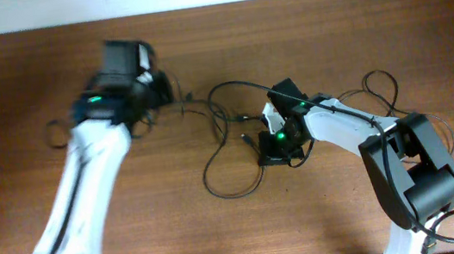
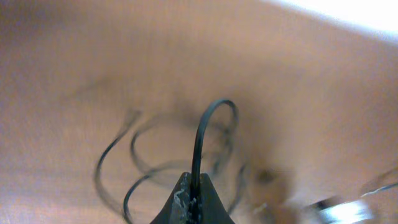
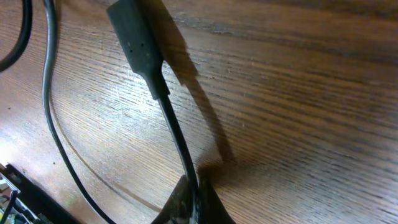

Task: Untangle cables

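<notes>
**Left arm** (image 1: 92, 161): stretched long from the near left edge toward the far middle of the table (image 1: 328, 28), with the left gripper (image 1: 166, 89) at its far end, pointing right toward the cables (image 1: 218, 111). Left wrist view, blurred: fingers (image 2: 177, 202) pinched together on one black strand (image 2: 199, 137) arching up and over ahead of them, with more loops lying on the wood beyond.

**Right arm** (image 1: 348, 125): folded at the near right, forearm reaching left, with the right gripper (image 1: 264, 147) low over the table centre at the right side of the tangle. Right wrist view: fingers (image 3: 177, 205) clamped on a thin cord (image 3: 174, 130) just behind its black plug (image 3: 138, 37), the plug close above the wood.

**Cables**: spread at mid-table between the two grippers, with one open loop (image 1: 210, 185) trailing toward the near edge.
</notes>
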Action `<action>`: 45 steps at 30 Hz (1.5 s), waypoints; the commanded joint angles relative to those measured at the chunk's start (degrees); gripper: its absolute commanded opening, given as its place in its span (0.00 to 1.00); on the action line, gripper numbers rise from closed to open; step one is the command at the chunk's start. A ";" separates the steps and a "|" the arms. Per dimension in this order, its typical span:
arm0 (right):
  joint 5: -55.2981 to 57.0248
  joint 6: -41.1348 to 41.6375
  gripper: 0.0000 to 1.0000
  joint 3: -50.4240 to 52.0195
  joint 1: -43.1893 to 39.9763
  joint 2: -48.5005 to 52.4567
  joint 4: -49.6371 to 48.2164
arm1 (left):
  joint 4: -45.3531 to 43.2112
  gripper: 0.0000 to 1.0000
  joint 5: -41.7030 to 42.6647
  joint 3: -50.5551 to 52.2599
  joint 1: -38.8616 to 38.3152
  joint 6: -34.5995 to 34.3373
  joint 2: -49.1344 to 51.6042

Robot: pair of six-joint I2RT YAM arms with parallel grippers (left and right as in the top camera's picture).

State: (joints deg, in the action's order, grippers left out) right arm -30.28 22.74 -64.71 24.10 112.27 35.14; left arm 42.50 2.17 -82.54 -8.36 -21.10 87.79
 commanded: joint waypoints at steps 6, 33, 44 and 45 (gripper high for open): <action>3.96 0.26 0.04 1.55 0.33 2.54 0.00 | -24.37 0.00 -2.54 -8.00 8.26 -16.02 -27.91; 3.96 0.26 0.04 1.55 0.31 2.56 -0.02 | -1.20 0.00 64.00 -40.19 11.52 -17.57 14.43; 3.96 0.26 0.04 1.55 0.31 2.54 -0.63 | 29.81 0.00 14.51 -40.17 6.91 -2.80 26.38; 3.98 0.24 0.04 1.55 0.31 2.54 -0.61 | 28.04 0.00 14.40 -40.17 6.73 -2.78 27.47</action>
State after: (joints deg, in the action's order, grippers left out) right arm -30.72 22.74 -64.60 24.12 112.36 34.46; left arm 72.79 20.45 -122.15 -0.91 -25.74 112.18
